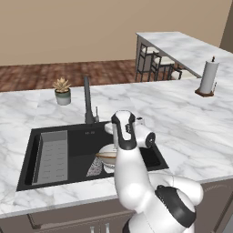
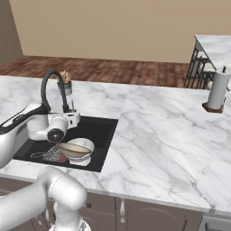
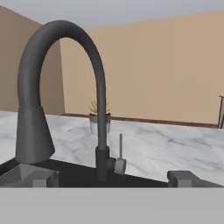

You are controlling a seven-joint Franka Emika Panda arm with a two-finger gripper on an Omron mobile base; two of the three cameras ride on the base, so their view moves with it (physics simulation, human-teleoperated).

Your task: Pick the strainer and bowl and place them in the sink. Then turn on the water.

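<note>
Two task items lay in the sink (image 1: 27, 159), below and behind the jaws: the bowl (image 2: 76, 148), half hidden by the arm in the left base view, and the strainer (image 2: 54, 154), mesh hard to make out, touching its side. Gripper (image 3: 107, 178) fingers stood wide apart, holding nothing, the faucet (image 3: 61, 87) just ahead between them, its lever (image 3: 120, 162) upright.

Base cams sit high behind the arm, left and right, both angled down across the marble counter (image 1: 191, 132) at the sink (image 1: 82, 136), which lies under the gripper (image 3: 109, 179). Hand cam looks level along the spread fingers, close on the faucet (image 3: 98, 87) straight ahead; all three share faucet and potted plant (image 2: 66, 81).
</note>
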